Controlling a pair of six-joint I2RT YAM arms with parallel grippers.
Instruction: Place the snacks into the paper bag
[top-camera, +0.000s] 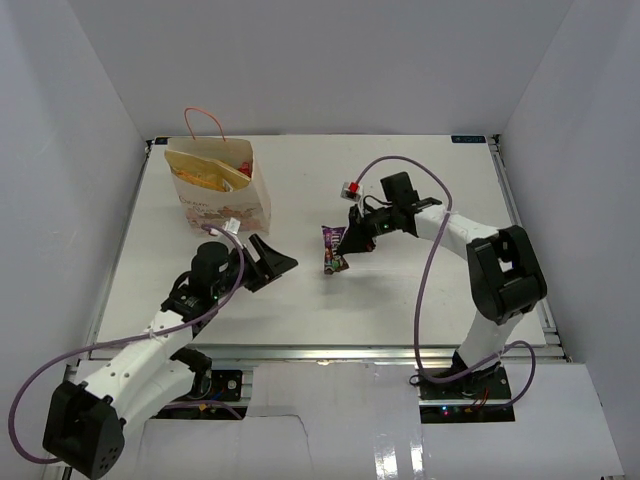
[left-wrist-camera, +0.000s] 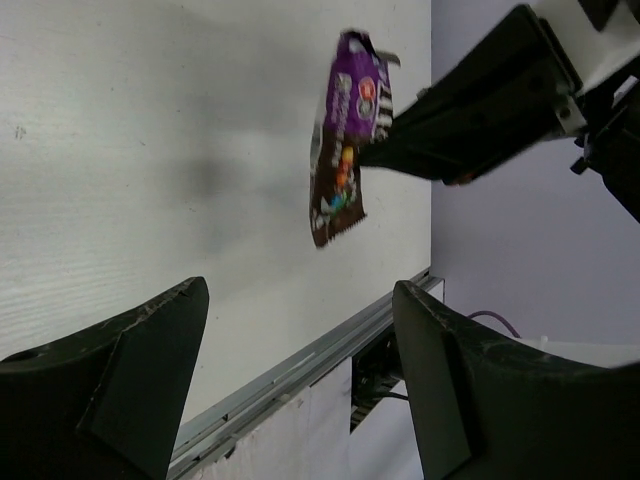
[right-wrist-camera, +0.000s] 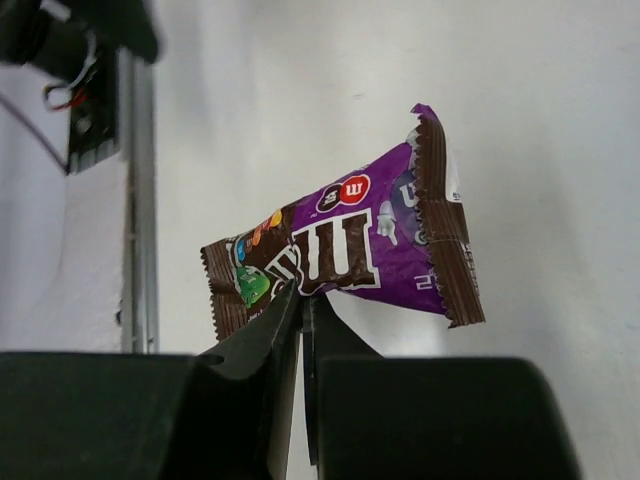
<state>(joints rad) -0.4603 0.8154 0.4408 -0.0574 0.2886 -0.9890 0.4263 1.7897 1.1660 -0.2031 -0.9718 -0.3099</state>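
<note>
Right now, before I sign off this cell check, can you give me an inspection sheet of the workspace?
Surface: white table, paper bag standing on it.
Job's things: paper bag upright at far left, yellow packets showing in its mouth; purple M&M's packet held clear of the table.
Clutter: nothing seen.
Grippers: left gripper open, empty; right gripper shut on the packet's edge.
Cables: purple cables loop along both arms.
Surroundings: white walls on three sides.
</note>
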